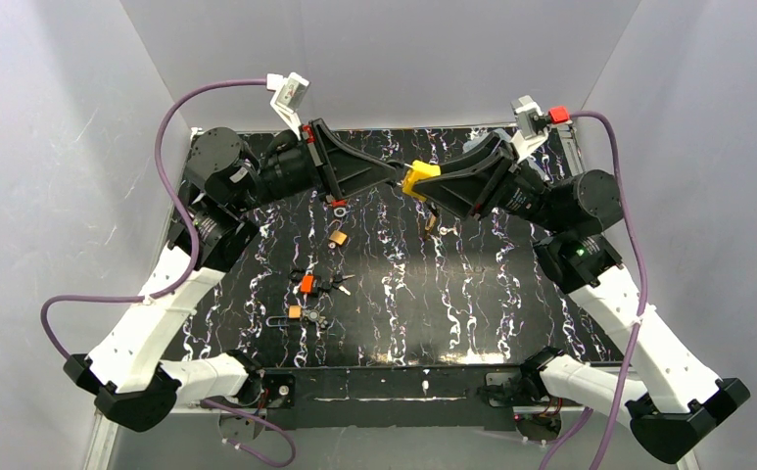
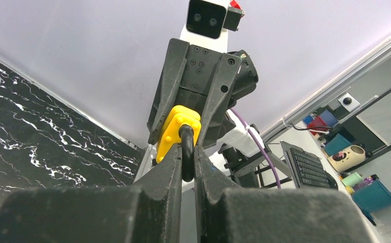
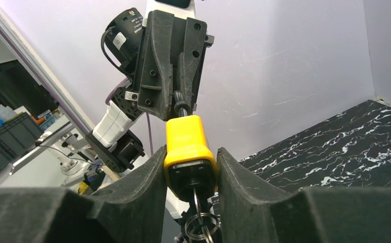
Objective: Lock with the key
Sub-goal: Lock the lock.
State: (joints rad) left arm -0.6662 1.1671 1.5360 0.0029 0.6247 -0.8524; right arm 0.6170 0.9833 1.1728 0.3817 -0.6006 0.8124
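Both my arms meet in the air above the far part of the marbled table (image 1: 511, 294), and the yellow padlock (image 1: 419, 180) hangs between them.

My left gripper (image 2: 185, 163) is pressed together on the black shackle (image 2: 186, 152) at the top of the yellow padlock. The fingers pinch the loop, and the body juts out beyond the tips.

My right gripper (image 3: 190, 169) comes at the yellow padlock from the opposite end. Its fingers (image 3: 147, 177) sit against both flanks of the yellow body, pinching it.

A key ring (image 3: 199, 223) hangs from the dark underside of the yellow padlock, between my right fingers. From above, the keys (image 1: 431, 226) dangle just below it.

On the table, nearer my bases than the yellow padlock and off to its left, lie a brass padlock (image 1: 338, 238) and two orange padlocks (image 1: 306, 284), well apart from it.
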